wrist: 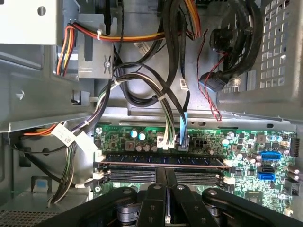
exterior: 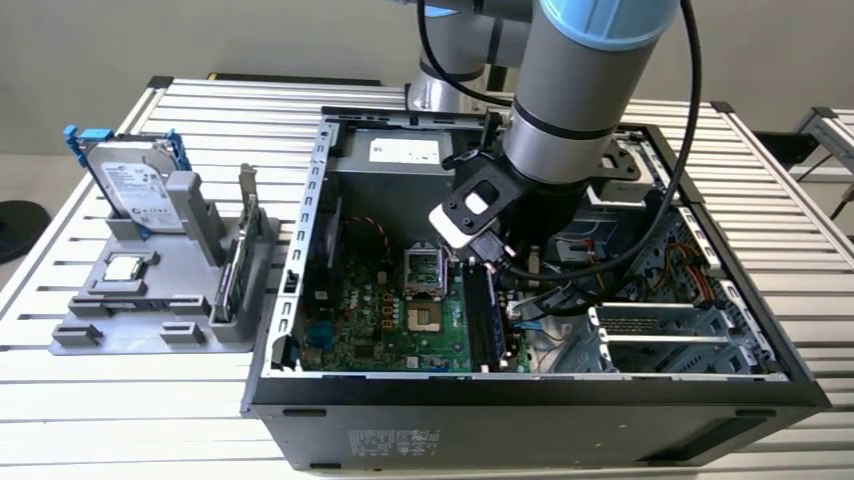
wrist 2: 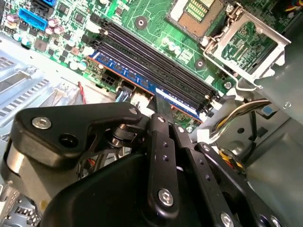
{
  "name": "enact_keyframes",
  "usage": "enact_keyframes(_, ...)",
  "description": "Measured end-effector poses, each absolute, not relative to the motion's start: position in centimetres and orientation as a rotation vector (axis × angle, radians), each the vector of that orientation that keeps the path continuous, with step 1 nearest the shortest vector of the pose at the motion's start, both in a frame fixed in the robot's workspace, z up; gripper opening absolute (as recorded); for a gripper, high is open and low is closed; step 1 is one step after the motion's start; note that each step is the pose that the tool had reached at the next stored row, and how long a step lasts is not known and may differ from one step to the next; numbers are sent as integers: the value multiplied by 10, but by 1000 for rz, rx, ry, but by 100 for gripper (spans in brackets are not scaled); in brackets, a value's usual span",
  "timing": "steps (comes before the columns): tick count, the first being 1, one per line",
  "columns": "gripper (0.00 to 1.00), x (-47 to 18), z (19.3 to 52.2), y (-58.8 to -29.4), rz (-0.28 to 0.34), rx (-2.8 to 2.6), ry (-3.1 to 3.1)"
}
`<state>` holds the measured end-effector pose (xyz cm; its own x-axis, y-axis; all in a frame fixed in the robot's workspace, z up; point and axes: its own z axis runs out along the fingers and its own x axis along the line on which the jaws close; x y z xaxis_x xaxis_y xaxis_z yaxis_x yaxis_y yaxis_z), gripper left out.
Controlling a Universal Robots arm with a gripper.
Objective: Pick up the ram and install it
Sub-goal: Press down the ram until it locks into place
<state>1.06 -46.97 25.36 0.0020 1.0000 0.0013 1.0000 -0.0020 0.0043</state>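
Deep in the open case [exterior: 287, 330], my gripper [wrist 2: 163, 105] has its fingers pressed together on top of the ram [wrist 2: 142, 79], which sits in the outermost slot on the motherboard [wrist: 246, 142]. The arm [exterior: 574, 90] hides the fingertips in the exterior view. At 9 o'clock of the case, a drive [exterior: 134, 185] stands in a grey holder [exterior: 80, 335] on the slatted table [exterior: 134, 400].

Arm [exterior: 574, 110] reaching down, jaws closed together

Robotics lab or workshop: slatted aluminium bench [exterior: 801, 300], opened black computer case [exterior: 534, 400], grey parts fixture [exterior: 134, 330].
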Motion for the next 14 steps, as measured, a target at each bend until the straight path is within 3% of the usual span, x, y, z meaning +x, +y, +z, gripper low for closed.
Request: enact_keyframes(14,0,11,255,-470,-5,2227,2223)
